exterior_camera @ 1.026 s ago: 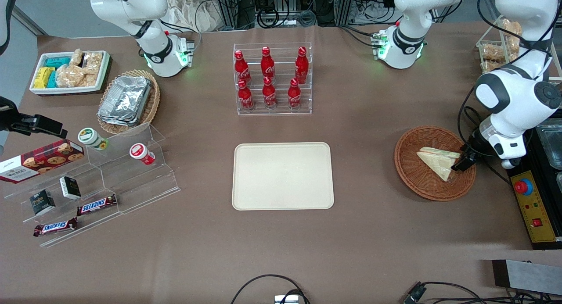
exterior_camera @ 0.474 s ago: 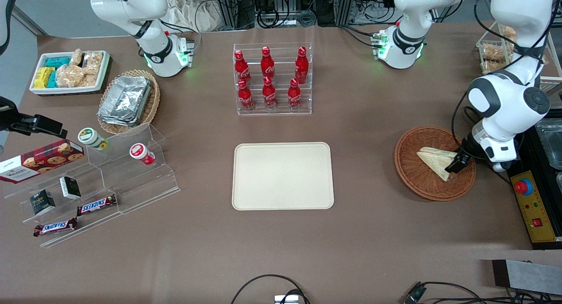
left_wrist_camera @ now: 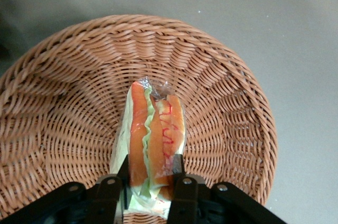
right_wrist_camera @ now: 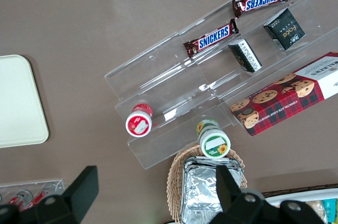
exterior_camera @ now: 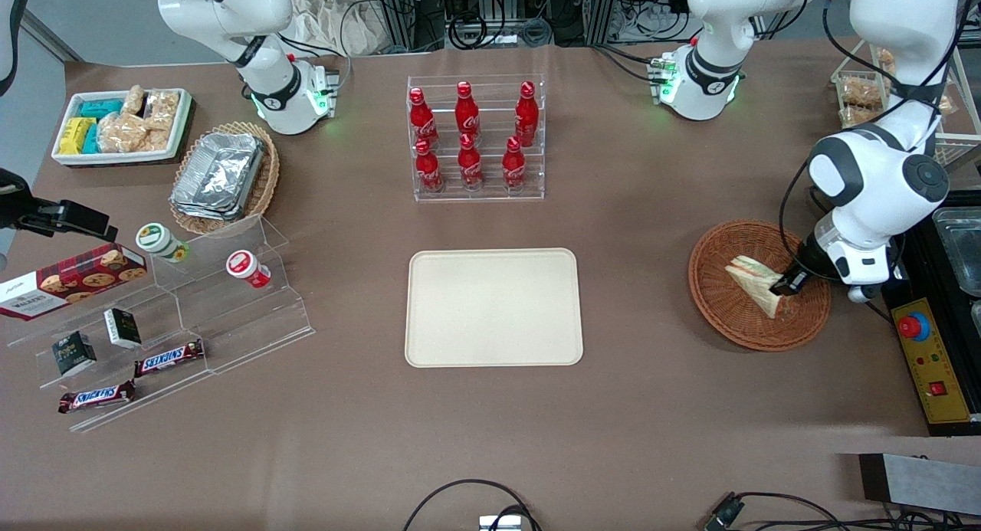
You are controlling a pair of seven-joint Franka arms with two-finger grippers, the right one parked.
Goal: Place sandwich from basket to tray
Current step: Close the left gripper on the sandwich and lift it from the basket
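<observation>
sandwich (left_wrist_camera: 154, 138) | in basket (left_wrist_camera: 63, 102) | pincer (left_wrist_camera: 150, 184) grasping it | tray (exterior_camera: 493, 307) bare

my gripper (exterior_camera: 787, 284) sits low in the basket (exterior_camera: 728, 316), fingers (left_wrist_camera: 177, 174) tight against the sandwich (exterior_camera: 751, 280) | wicker rim rings me on every side, low | bare tabletop between basket and tray (exterior_camera: 493, 306) | bottle rack (exterior_camera: 475, 138) well off toward the arm bases, farther from the front camera
</observation>
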